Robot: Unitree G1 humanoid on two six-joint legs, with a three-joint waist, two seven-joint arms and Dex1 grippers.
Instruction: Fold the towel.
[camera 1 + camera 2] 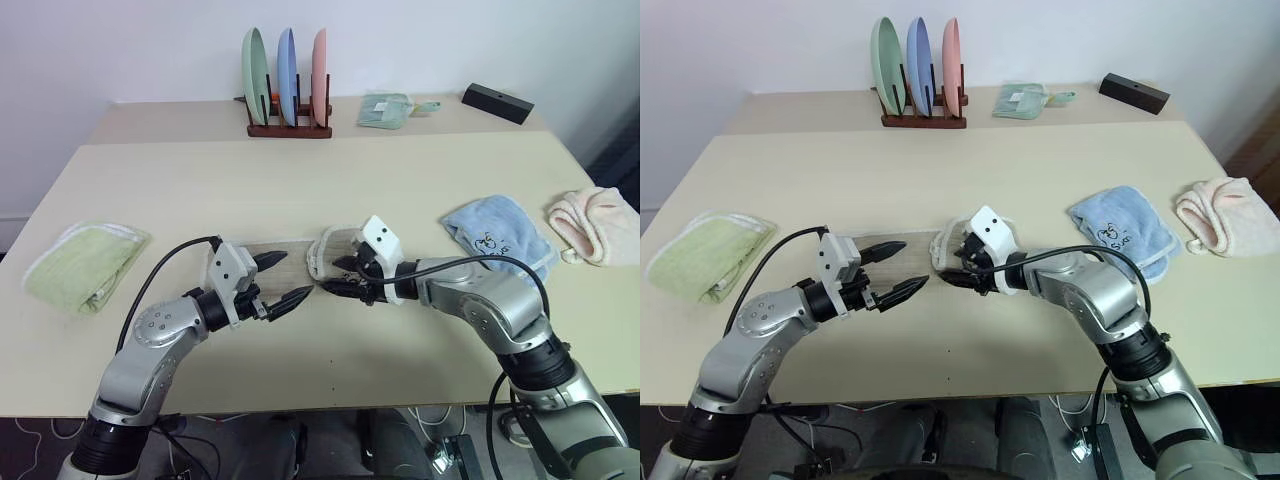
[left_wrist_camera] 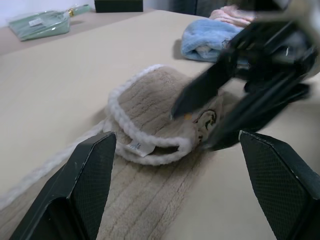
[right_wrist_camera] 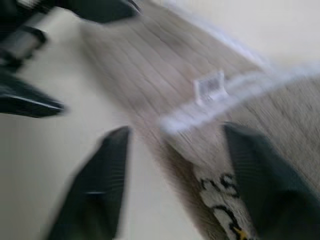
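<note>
Both tools hover low over the table point(image 1: 300, 180): left tool point(image 1: 287, 280) spread wide and empty, right tool point(image 1: 337, 278) parted above the towel's point(image 1: 335, 245) folded-over end. Left wrist view: towel point(image 2: 150, 115) lies flat mid-table, embroidered mark up, right tool's fingers point(image 2: 200, 90) over it.

The towel point(image 3: 215, 115) blurs; its dark mark point(image 3: 222, 200) seems embroidered.
</note>
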